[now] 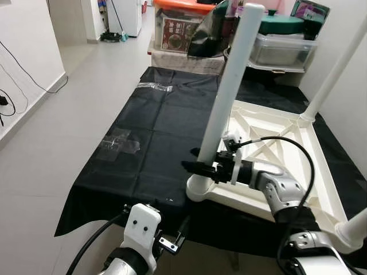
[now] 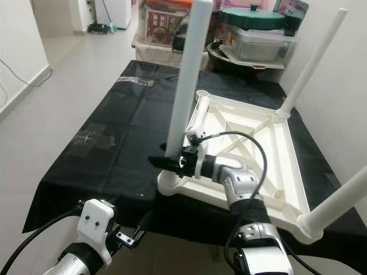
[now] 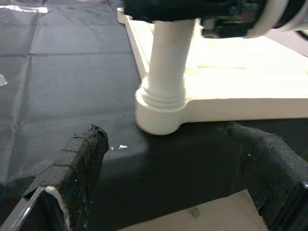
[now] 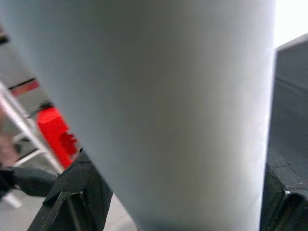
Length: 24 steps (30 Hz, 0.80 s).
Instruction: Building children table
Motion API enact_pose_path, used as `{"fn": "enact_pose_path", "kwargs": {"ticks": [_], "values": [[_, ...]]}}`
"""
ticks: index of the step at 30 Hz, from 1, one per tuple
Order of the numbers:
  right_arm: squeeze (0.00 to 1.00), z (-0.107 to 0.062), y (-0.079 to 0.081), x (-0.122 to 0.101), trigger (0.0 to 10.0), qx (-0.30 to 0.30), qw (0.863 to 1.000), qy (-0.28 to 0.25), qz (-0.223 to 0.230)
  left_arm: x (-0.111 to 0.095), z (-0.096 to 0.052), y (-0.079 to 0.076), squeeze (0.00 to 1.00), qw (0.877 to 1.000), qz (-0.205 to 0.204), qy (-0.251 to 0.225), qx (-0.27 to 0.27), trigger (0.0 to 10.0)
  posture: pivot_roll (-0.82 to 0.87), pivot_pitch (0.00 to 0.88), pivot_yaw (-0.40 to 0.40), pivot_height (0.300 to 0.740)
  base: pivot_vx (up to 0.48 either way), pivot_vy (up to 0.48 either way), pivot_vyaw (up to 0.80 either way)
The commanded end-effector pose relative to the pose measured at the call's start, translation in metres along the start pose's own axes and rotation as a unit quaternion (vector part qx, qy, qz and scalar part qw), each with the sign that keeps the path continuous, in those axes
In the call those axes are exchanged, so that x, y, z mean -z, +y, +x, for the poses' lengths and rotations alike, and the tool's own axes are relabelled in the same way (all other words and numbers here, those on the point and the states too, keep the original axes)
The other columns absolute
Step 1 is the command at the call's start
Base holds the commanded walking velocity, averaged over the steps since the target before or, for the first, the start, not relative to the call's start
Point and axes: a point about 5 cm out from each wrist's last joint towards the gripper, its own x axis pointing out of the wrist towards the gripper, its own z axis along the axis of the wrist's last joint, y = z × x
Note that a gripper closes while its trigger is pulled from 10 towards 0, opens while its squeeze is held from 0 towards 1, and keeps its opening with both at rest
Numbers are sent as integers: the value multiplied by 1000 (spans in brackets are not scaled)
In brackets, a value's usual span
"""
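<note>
A white children's table (image 1: 321, 172) lies upside down on a black cloth (image 1: 155, 132). Its near-left leg (image 1: 229, 86) stands upright in the corner socket (image 3: 161, 115). My right gripper (image 1: 198, 163) is shut around this leg just above the socket, and the leg sits between its black fingers (image 4: 79, 192). Two more legs stand at the far right corner (image 2: 312, 63) and the near right corner (image 2: 338, 203). My left gripper (image 3: 173, 168) hangs open, low at the cloth's front edge, a short way in front of the socket and holding nothing.
Storage boxes (image 1: 183, 26), a clear bin (image 1: 281, 48) and a green lidded pot (image 2: 252, 17) crowd the far end. A white wall (image 1: 355, 103) runs along the right. Tape patches (image 1: 117, 143) lie on the cloth. Tiled floor (image 1: 69, 114) opens to the left.
</note>
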Motion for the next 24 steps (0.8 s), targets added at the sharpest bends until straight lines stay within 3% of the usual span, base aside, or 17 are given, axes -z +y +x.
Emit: {"fn": "enact_pose_path", "kwargs": {"ticks": [1, 2, 3, 4, 5, 8, 10, 12, 13, 14, 16, 18, 20, 21, 22, 23, 24], "values": [[0, 10, 6, -5, 10000, -40, 999, -6, -9, 2, -1, 0, 0, 1000, -4, 7, 0, 10000, 252, 66, -126, 740, 0, 0, 0], [0, 16, 8, -7, 9412, -52, 999, -6, -12, 2, -1, 0, 0, 1000, -4, 7, -1, 10000, 252, 67, -126, 740, 0, 0, 0], [0, 21, 9, -7, 1059, -57, 998, -4, -17, 2, -1, 0, 0, 1000, -4, 7, -1, 10000, 253, 69, -128, 740, 0, 0, 0], [0, 21, 9, -7, 1059, -57, 998, -4, -17, 2, -1, 0, 0, 1000, -4, 7, -1, 10000, 253, 69, -128, 740, 0, 0, 0], [0, 27, 9, -4, 0, -41, 999, 4, -23, 2, -1, -1, 0, 1000, -5, 7, -1, 10000, 253, 69, -128, 740, 0, 0, 0], [0, 31, 3, 4, 0, 33, 999, 14, -41, 2, -1, -1, 0, 1000, -7, 7, -1, 10000, 250, 71, -132, 740, 0, 0, 0], [0, 31, 3, 4, 0, 33, 999, 14, -41, 2, -1, -1, 0, 1000, -7, 7, -1, 10000, 250, 71, -132, 740, 0, 0, 0], [0, 26, -10, 7, 0, 152, 987, -3, -46, 2, -1, -2, 0, 1000, -8, 7, -1, 10000, 243, 71, -132, 740, 0, 0, 0], [0, 26, -10, 7, 0, 152, 987, -3, -46, 2, -1, -2, 0, 1000, -8, 7, -1, 10000, 243, 71, -132, 740, 0, 0, 0], [0, 21, -19, 6, 0, 235, 971, -24, -36, 2, -1, -2, 0, 1000, -9, 6, -1, 10000, 246, 69, -134, 740, 0, 0, 0], [0, 21, -19, 6, 0, 235, 971, -24, -36, 2, -1, -2, 0, 1000, -9, 6, -1, 10000, 246, 69, -134, 740, 0, 0, 0], [0, 0, -35, -1, 0, 420, 905, -57, -32, 2, -1, -2, 0, 1000, -10, 7, 0, 10000, 240, 62, -128, 740, 0, 0, 0], [0, 0, -35, -1, 0, 420, 905, -57, -32, 2, -1, -2, 0, 1000, -10, 7, 0, 10000, 240, 62, -128, 740, 0, 0, 0], [0, -17, -39, -3, 0, 517, 853, -72, -30, 2, -1, -2, 0, 1000, -9, 7, 1, 10000, 235, 63, -126, 740, 0, 0, 0], [0, -17, -39, -3, 0, 517, 853, -72, -30, 2, -1, -2, 0, 1000, -9, 7, 1, 10000, 235, 63, -126, 740, 0, 0, 0], [0, -32, -36, -4, 0, 595, 798, -88, -26, 2, -1, -2, 0, 1000, -10, 7, 1, 10000, 235, 63, -125, 740, 0, 0, 0], [0, -32, -36, -4, 0, 595, 798, -88, -26, 2, -1, -2, 0, 1000, -10, 7, 1, 10000, 235, 63, -125, 740, 0, 0, 0]]}}
